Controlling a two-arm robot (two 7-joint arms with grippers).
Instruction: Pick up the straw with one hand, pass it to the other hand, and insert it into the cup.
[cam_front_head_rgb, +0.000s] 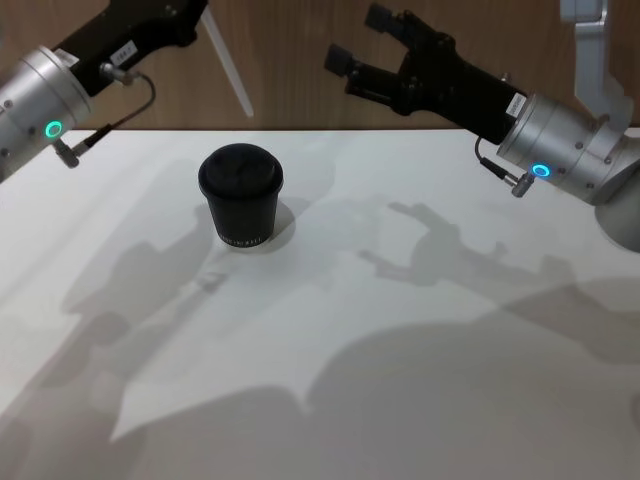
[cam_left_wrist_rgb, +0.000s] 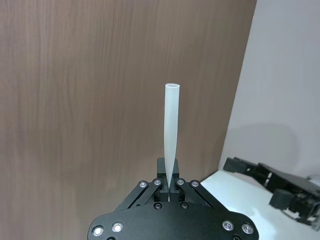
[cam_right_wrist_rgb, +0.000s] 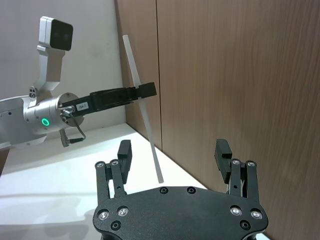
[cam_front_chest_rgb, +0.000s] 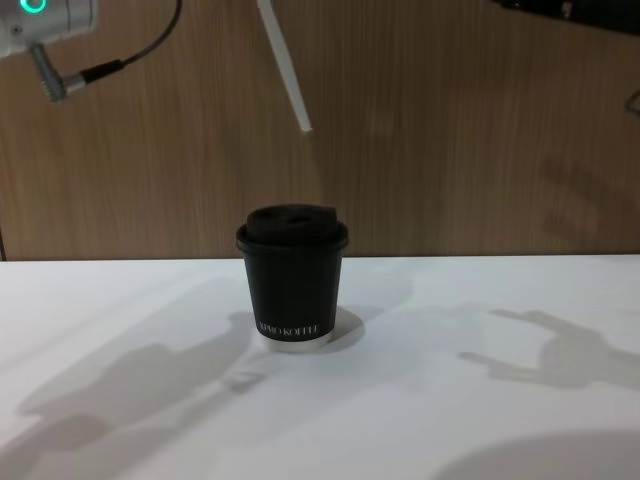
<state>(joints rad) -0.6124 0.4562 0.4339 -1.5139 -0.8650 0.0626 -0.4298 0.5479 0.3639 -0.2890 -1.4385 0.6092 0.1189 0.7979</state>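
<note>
A plain white counter (cam_front_head_rgb: 400, 330) runs back to a wood-panelled wall (cam_front_head_rgb: 300, 90) along its far edge. One black paper cup (cam_front_head_rgb: 240, 195) stands upright on it, lid on, white lettering low on its side, set toward the far edge and left of the middle. Soft grey shadows fall across the rest of the surface.

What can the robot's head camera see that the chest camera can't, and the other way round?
Head camera: the round top of the lid on the cup, the left gripper pinching the straw, and the right gripper open in the air to the cup's right.
Chest camera: the cup's white bottom rim.
Both: the cup, the slanted straw, the white table and the wooden wall.
</note>
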